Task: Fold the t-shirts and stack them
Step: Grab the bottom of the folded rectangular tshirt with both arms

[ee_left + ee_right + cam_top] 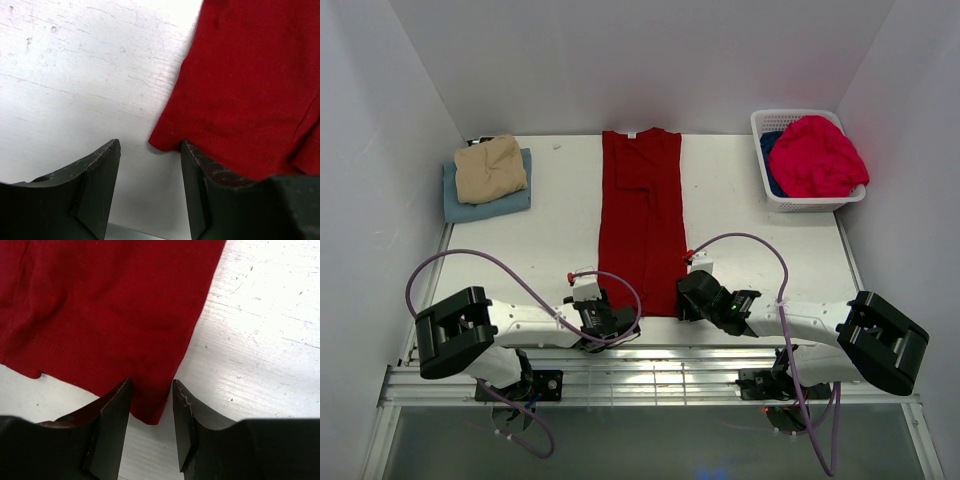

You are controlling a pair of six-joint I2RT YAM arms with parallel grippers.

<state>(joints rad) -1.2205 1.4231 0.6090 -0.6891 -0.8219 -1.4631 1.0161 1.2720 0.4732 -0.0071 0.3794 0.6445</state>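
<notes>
Long axis of red shirt runs near-to-far. Near hem: left hand apart, corner at one finger; right hand apart, straddling other corner.

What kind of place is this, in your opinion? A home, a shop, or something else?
Probably a robotics test cell, not a home: a white table boxed in by bare white walls, two robot arms mounted at its near edge, and a dark red t-shirt laid out flat.

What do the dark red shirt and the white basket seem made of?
The dark red shirt looks like soft matte knit, probably cotton; stitched hem lines show up close. The white basket looks like rigid plastic, smooth, with moulded lattice walls.
</notes>
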